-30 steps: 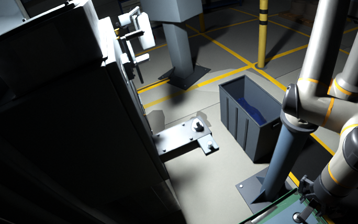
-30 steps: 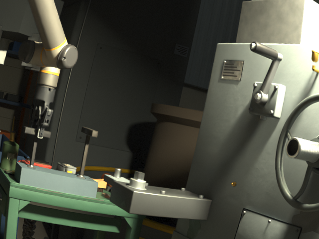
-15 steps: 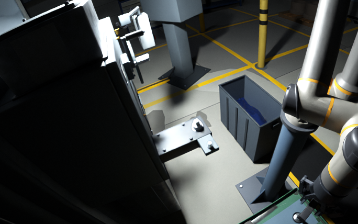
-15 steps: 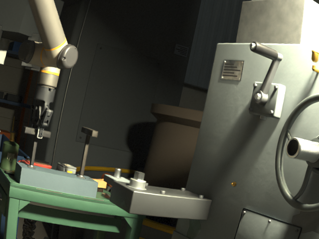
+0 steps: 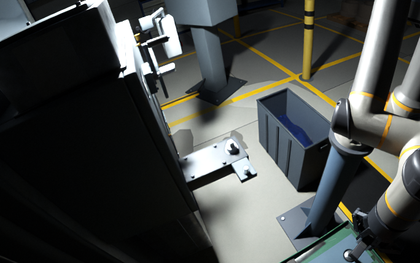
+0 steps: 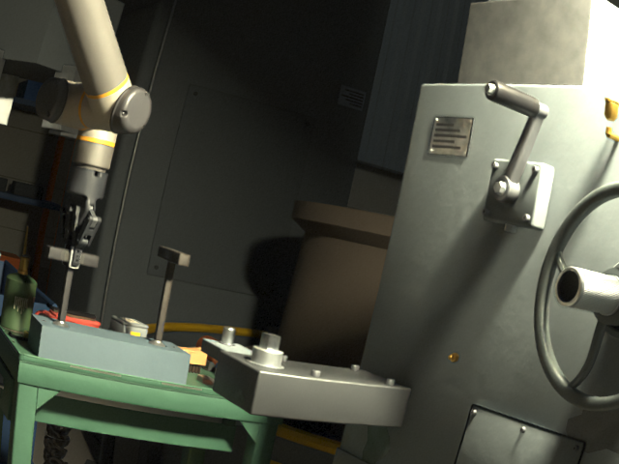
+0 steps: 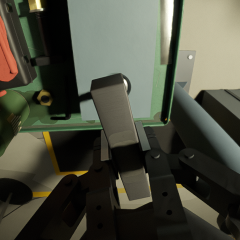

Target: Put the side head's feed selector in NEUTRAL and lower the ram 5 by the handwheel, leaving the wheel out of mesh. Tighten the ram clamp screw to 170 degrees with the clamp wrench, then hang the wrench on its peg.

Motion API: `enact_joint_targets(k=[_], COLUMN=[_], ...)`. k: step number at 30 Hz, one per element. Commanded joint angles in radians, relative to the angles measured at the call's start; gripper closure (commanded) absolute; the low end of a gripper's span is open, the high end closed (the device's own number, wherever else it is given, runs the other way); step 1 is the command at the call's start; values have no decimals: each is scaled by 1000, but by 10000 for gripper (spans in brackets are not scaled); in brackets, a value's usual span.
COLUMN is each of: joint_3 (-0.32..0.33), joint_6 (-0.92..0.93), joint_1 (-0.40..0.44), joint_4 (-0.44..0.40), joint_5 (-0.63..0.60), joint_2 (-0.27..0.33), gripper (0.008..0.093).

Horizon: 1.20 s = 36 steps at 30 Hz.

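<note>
The clamp wrench (image 6: 73, 256), a T-handled tool, stands upright in a pale blue block (image 6: 107, 349) on the green table, at the block's left end. I have its crossbar (image 7: 117, 117) in my gripper (image 7: 125, 147), which is closed on it from above. A second T-handled wrench (image 6: 170, 284) stands in the same block to the right. The ram clamp screw (image 6: 269, 349) and a peg (image 6: 228, 335) sit on a grey bracket projecting from the machine. The feed selector lever (image 6: 517, 137) and the handwheel (image 6: 580, 294) are on the machine's grey face, far to the right.
The green table's rim (image 7: 172, 62) runs close beside the block. On the table lie a red cloth (image 7: 7, 60), a brass nut (image 7: 45, 98) and a green can (image 6: 17, 304). A dark bin (image 5: 294, 136) with blue contents stands on the floor beside the arm's pedestal (image 5: 328, 192).
</note>
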Motion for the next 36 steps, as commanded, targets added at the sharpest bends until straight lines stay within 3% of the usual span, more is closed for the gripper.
enact_joint_targets(k=[1, 7, 36], joint_3=[0, 0, -23], joint_6=[0, 0, 0], joint_1=[0, 0, 0], joint_4=[0, 0, 54], joint_5=[-1, -2, -1], joint_2=[0, 0, -35], gripper=[819, 934, 934])
